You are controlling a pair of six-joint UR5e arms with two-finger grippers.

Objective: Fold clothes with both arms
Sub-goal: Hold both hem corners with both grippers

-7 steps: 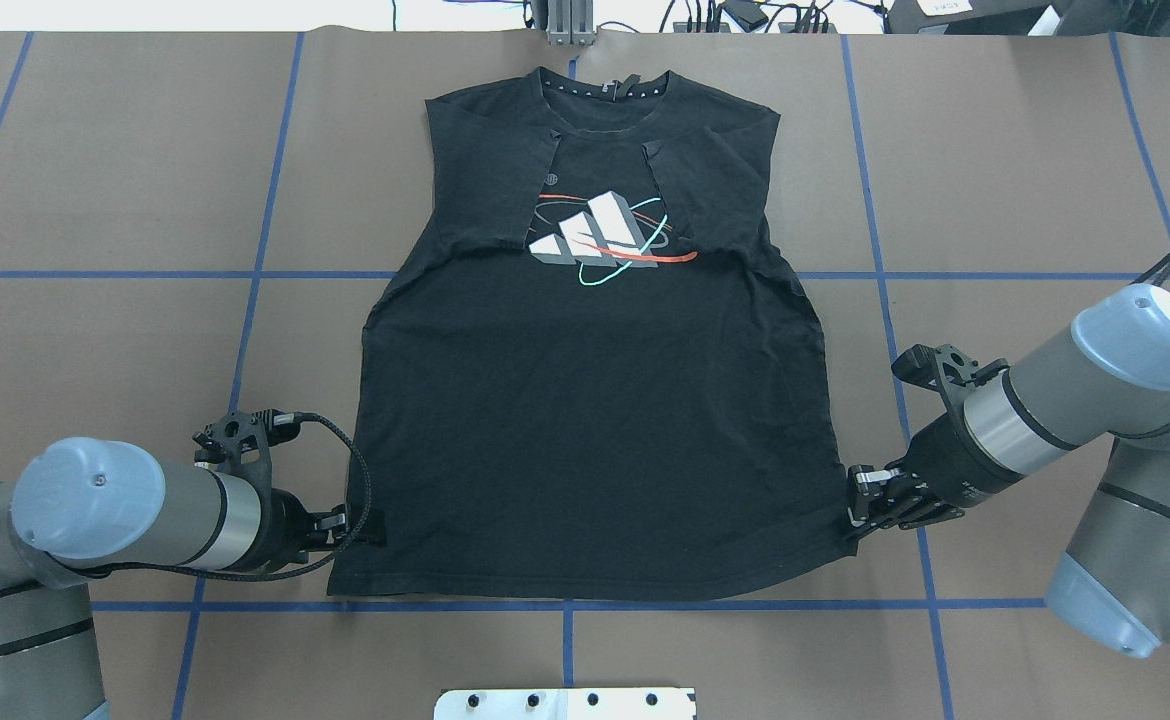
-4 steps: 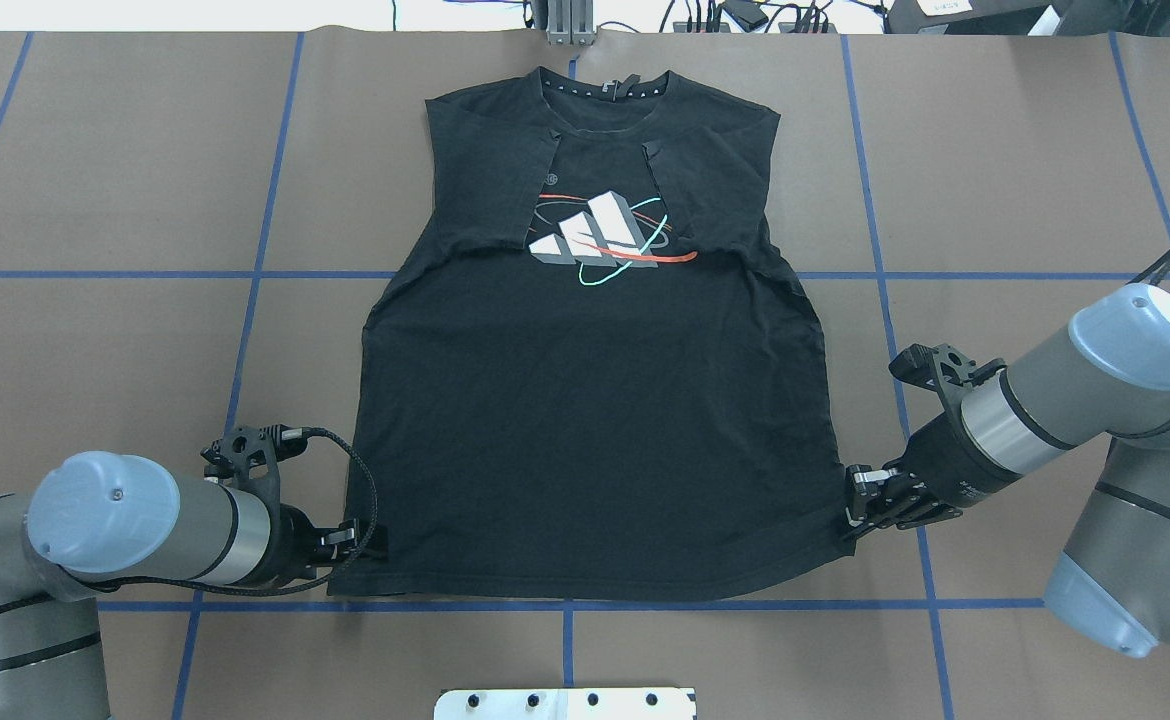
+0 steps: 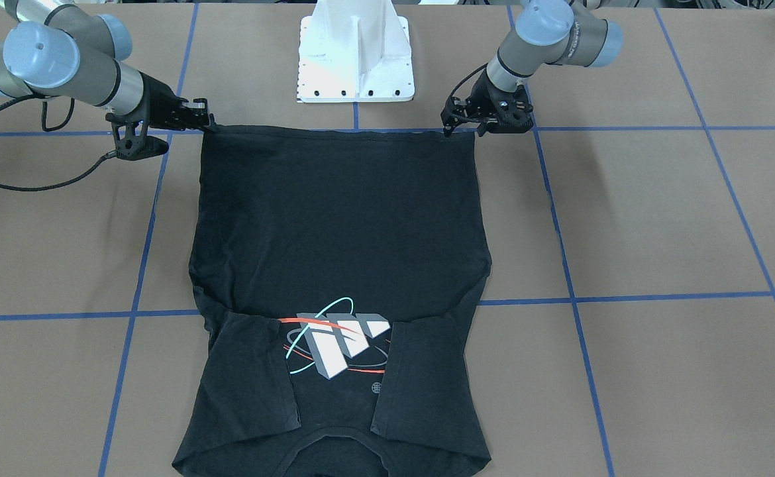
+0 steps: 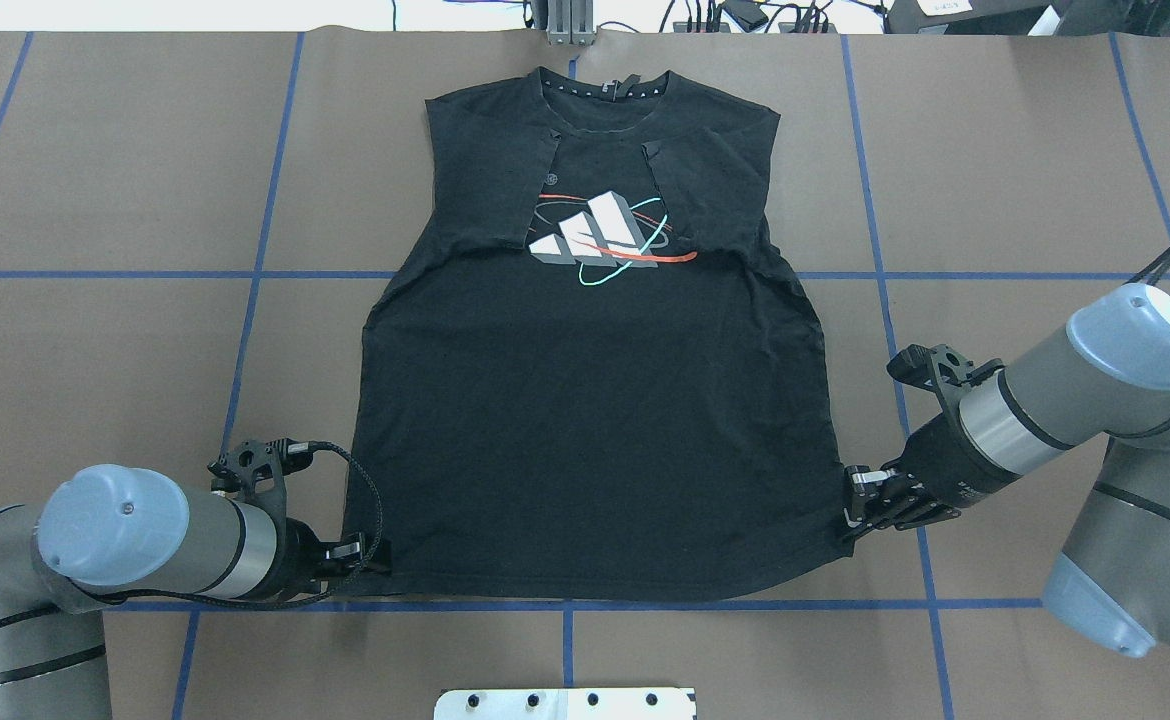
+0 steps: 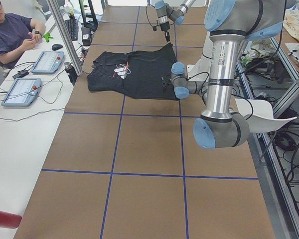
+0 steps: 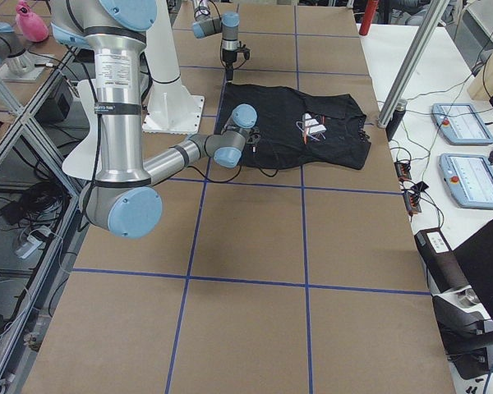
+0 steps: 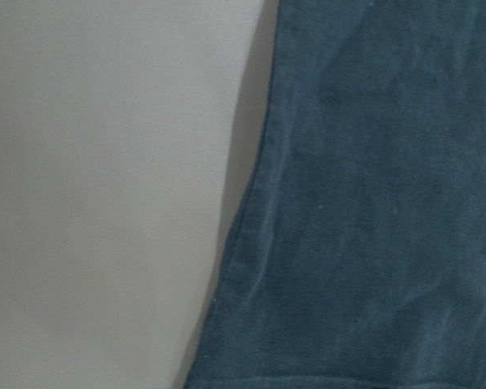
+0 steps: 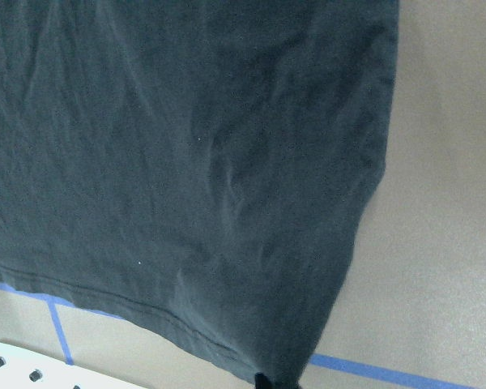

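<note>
One T-shirt (image 4: 585, 430), two arms (image 4: 145, 535) (image 4: 1055, 400), one person (image 5: 10, 32).

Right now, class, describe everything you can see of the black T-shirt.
The black T-shirt lies flat, front up, on the brown table, collar at the far side. Soft-looking, lightly wrinkled knit. Both sleeves are folded in over the chest, flanking a white, red and teal graphic. The left tool and right tool sit at its hem corners.

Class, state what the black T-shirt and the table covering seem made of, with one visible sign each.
T-shirt: soft matte knit, probably cotton; it wrinkles and has stitched hems. Table covering: likely brown paper, matte, flat, crossed by blue tape lines.
</note>
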